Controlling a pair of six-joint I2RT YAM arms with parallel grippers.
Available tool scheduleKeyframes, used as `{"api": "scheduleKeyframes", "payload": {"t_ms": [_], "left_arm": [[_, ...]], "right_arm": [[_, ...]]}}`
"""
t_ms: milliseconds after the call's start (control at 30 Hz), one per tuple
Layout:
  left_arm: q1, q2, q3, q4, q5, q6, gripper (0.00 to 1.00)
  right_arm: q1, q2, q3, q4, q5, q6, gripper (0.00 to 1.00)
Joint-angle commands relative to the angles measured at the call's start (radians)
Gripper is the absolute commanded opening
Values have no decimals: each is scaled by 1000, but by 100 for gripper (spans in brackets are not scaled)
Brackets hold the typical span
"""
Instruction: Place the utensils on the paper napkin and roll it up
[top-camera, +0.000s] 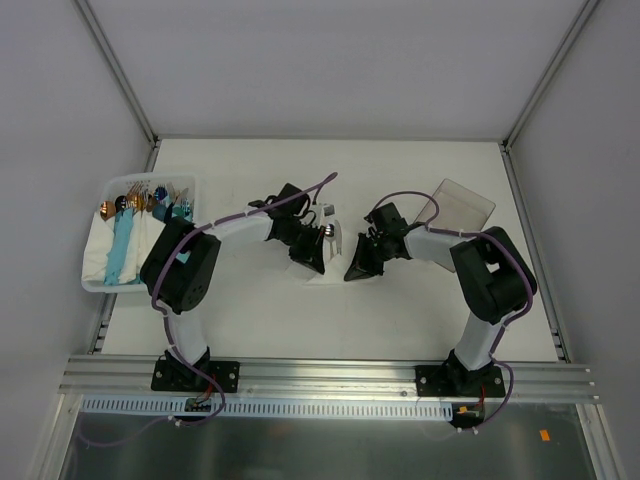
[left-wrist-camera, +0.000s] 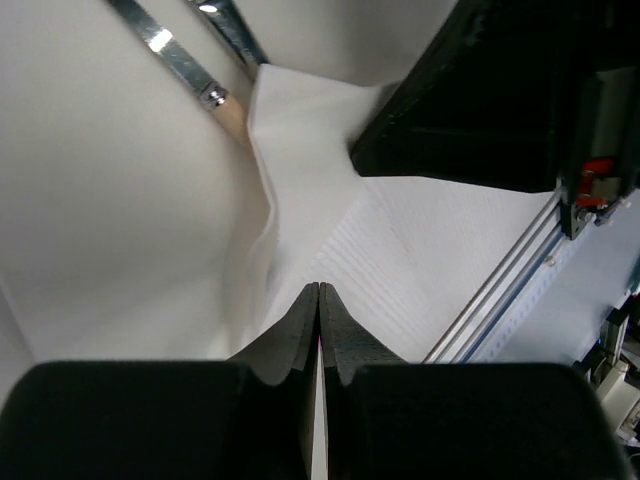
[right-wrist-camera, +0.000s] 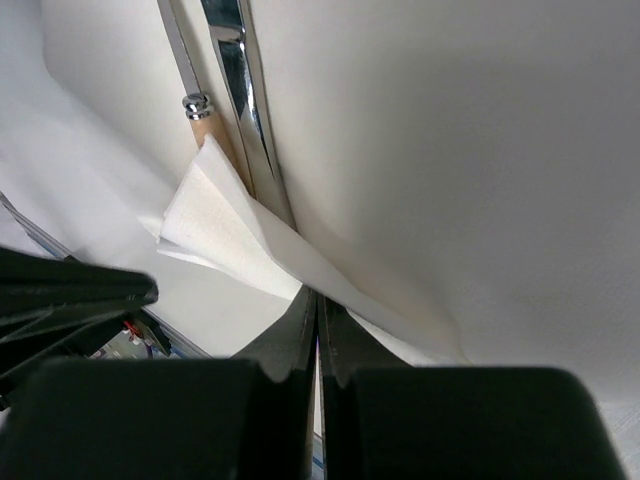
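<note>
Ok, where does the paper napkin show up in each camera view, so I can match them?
Top external: paper napkin mid-table, between the two arm tips.
Left wrist: centre of picture, crumpled.
Right wrist: left of centre, a folded corner.
Shared landmark: the utensils, shiny handles beside it in both wrist views.

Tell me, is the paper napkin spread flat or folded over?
Partly folded: the paper napkin rises in creased, doubled layers against the utensils instead of lying flat.

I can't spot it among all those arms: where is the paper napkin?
In the top view, the paper napkin lies mid-table, between the left gripper and right gripper.
</note>
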Motion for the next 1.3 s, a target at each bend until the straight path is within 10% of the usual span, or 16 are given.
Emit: {"api": "scheduleKeyframes", "payload": {"t_ms": [0,1267], "left_arm": [[-29,-54,11,-14,66,3,0],[94,55,-69,-34,52,-17,0]], "right_arm": [[7,25,-12,-37,55,-26,0],[6,19,7,-83,69,-53,0]]}}
